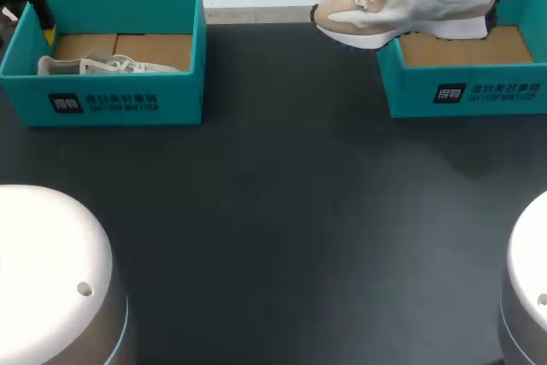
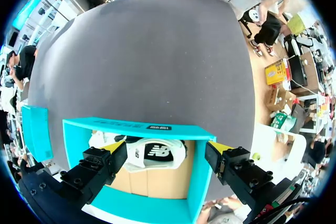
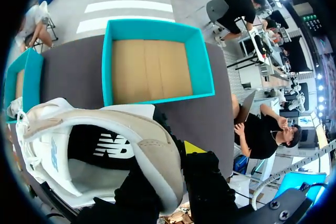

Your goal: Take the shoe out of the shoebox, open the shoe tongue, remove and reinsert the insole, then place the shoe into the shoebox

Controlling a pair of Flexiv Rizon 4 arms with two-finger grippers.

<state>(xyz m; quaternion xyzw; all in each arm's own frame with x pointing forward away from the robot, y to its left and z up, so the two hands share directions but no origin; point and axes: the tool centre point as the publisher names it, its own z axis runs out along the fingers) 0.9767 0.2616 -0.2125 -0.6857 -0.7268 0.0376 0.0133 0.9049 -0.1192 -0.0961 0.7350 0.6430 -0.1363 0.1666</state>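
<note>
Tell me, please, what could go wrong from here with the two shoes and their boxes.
1. The right gripper holds the beige sneaker by its heel collar alone, with the toe out past the right shoebox wall, so the shoe may tilt or slip.
2. The left gripper is open, one finger over the white shoe and the other seemingly outside the left shoebox wall. Descending could strike that wall.

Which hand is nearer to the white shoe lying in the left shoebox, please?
Left. The left hand hangs open over that shoebox, the white shoe just ahead of it. The right hand is across the table, shut on the beige shoe partly above the other shoebox.
</note>
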